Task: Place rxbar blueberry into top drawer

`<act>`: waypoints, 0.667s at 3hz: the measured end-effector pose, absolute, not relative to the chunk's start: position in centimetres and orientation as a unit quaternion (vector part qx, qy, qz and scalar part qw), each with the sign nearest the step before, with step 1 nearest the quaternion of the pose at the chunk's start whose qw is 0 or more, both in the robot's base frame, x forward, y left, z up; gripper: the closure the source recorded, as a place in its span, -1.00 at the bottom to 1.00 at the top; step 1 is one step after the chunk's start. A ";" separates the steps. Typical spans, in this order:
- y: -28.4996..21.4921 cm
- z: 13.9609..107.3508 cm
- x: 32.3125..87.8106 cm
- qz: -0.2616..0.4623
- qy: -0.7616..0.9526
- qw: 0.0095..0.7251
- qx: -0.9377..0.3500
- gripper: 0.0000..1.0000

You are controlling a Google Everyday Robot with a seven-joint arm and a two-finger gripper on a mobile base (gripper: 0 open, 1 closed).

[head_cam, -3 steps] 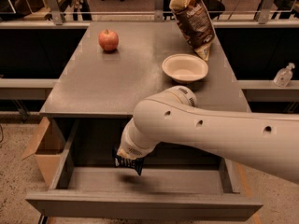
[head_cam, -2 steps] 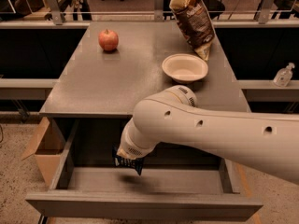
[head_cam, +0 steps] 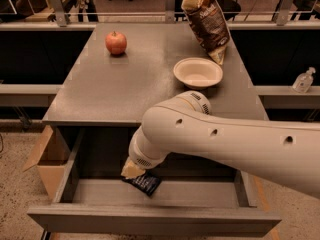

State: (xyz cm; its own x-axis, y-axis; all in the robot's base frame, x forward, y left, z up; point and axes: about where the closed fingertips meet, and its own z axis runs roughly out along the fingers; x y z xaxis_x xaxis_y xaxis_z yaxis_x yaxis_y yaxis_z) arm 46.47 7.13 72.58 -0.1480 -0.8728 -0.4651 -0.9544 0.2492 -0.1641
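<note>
From my station, the wide shallow grey top drawer [head_cam: 150, 221] stands pulled out under the grey table [head_cam: 135, 89], and I place everything else from it. The robot's thick white arm [head_cam: 225, 144] comes in from the drawer's right side and bends down over its back left part. The pale-tipped gripper [head_cam: 132, 170] sits inside the opening there, just below the table edge. The small flat dark navy-blue rxbar blueberry [head_cam: 145, 183] is inside the drawer too, touching the gripper's tip and lying below it and a little toward the drawer's front. Its long axis is tilted, with the upper end tucked under the gripper and the lower end pointing down toward the front right of the drawer floor. The gripper is open, not clamped on the bar, but I cannot tell whether the bar's lower corner rests on the floor. The next move turns on that: as I judge it, the bar is already over the drawer's inside, so this release should land it where the task wants it. Beyond the drawer's back, on the tabletop, sit a red apple [head_cam: 116, 42], a shallow cream bowl [head_cam: 198, 73] and a tall brown chip bag [head_cam: 206, 20], all well apart from the gripper.
</note>
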 end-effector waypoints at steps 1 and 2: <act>7.2 72.7 46.4 0.084 0.752 0.241 -0.607 -1.00; 7.2 72.7 46.4 0.084 0.752 0.241 -0.607 -1.00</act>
